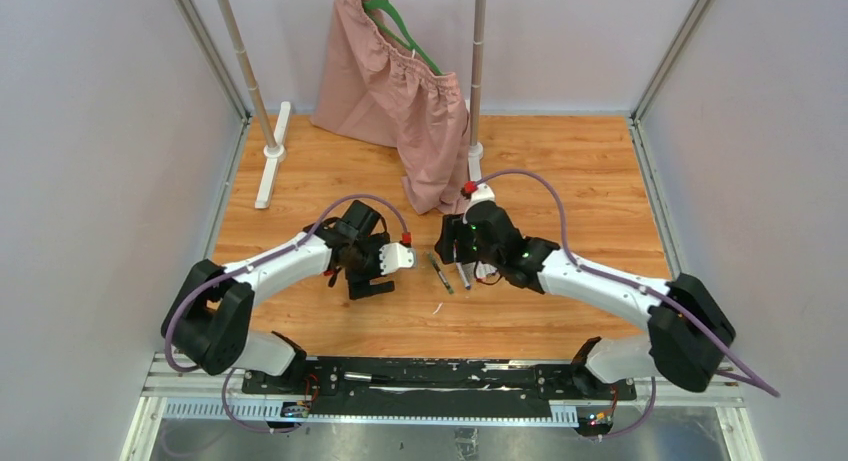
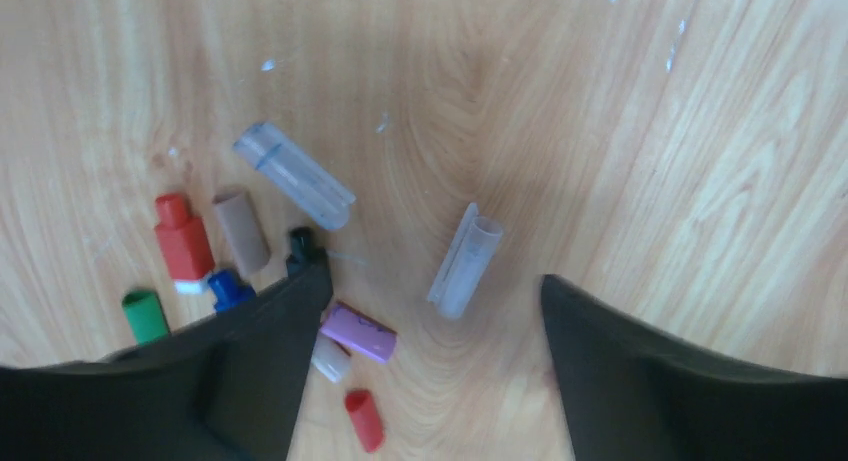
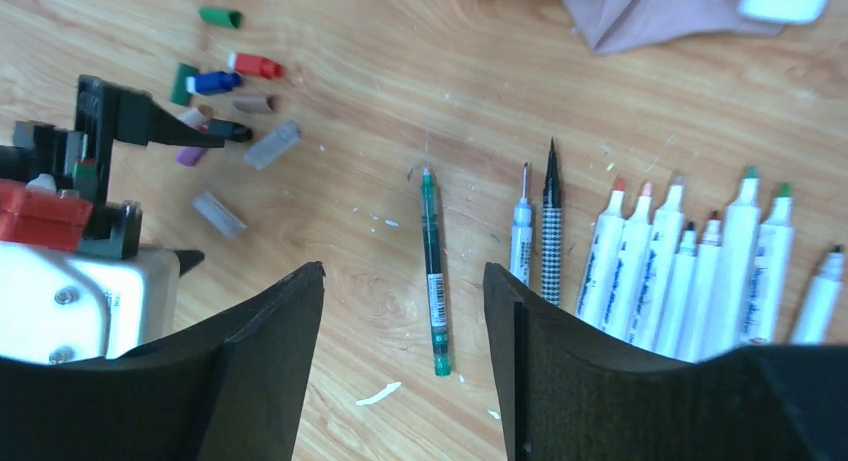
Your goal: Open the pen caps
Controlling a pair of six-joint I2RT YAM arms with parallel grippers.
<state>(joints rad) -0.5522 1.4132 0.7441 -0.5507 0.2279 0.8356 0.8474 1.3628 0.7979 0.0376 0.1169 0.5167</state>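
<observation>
Several loose pen caps lie on the wood under my left gripper (image 2: 434, 277): two clear ones (image 2: 293, 174) (image 2: 463, 260), red (image 2: 183, 238), tan (image 2: 243, 231), black (image 2: 303, 247), blue (image 2: 229, 288), green (image 2: 146, 315), purple (image 2: 358, 332). The left jaws stand open and hold nothing. My right gripper (image 3: 404, 271) is open too, above an uncapped green pen (image 3: 432, 271) lying on the table. To its right lie a checkered pen (image 3: 551, 231) and a row of uncapped white markers (image 3: 690, 271). From above, both grippers (image 1: 365, 276) (image 1: 455, 243) flank the pens (image 1: 440, 273).
A pink cloth (image 1: 395, 91) hangs from a green hanger on a rack at the back, its hem reaching the table near the right gripper. Rack posts (image 1: 255, 91) (image 1: 478, 71) stand on white feet (image 1: 272, 166). Grey walls close both sides.
</observation>
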